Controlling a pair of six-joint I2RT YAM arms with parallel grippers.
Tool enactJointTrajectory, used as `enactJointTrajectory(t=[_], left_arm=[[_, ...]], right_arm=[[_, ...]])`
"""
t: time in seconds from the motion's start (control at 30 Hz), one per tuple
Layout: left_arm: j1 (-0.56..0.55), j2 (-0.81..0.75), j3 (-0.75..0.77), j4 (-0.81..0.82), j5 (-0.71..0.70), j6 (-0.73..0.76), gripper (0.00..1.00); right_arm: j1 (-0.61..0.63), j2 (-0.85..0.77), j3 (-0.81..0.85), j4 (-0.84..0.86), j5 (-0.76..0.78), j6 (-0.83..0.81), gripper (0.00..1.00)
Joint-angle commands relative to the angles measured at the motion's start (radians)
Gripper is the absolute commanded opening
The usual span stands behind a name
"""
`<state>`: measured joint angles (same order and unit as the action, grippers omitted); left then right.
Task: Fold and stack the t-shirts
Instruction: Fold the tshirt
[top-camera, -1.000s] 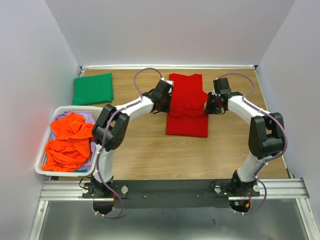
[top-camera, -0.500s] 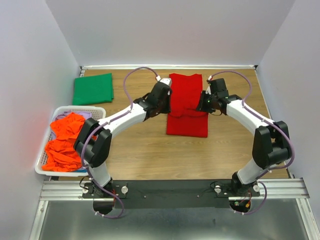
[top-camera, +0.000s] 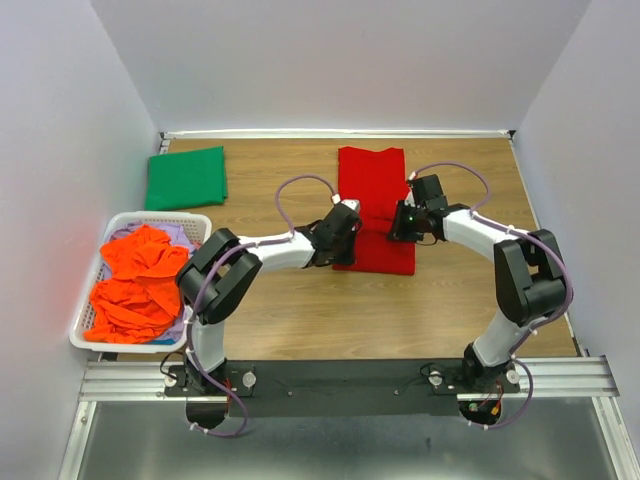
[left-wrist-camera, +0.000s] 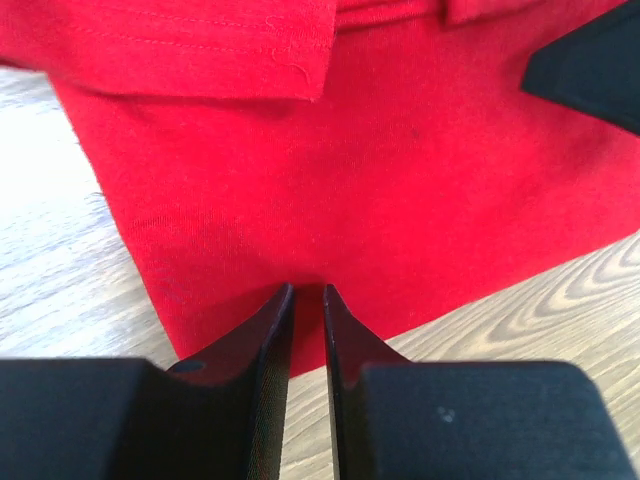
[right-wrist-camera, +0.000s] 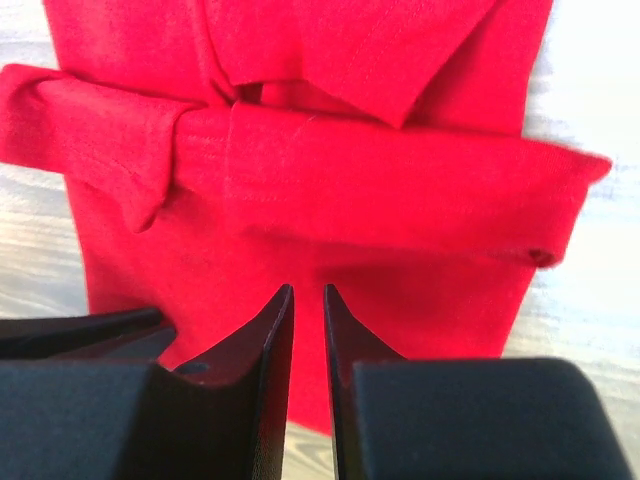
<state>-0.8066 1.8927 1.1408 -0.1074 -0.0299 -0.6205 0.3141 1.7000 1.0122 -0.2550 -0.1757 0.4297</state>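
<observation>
Red t-shirt (top-camera: 372, 180) lies flat on the table (top-camera: 300, 300), well right of the white basket (top-camera: 160, 216). Left gripper (left-wrist-camera: 308, 300) and right gripper (right-wrist-camera: 307, 300) sit at its side edges, jaws almost together; whether either pinches cloth is unclear.

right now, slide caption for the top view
Left gripper and right gripper are over the red shirt; green shirt lies folded, orange shirts fill the basket.

Matt red knitted cloth t-shirt (left-wrist-camera: 400, 190) on smooth, wood-grain table (left-wrist-camera: 565, 305).
</observation>
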Motion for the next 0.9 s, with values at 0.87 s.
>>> enactJointTrajectory(t=[0.87], left_arm=[[0.0,-0.236,-0.335,-0.002,0.024,-0.085,0.25]], right_arm=[[0.094,0.076,0.183,0.091,-0.299,-0.167,0.32]])
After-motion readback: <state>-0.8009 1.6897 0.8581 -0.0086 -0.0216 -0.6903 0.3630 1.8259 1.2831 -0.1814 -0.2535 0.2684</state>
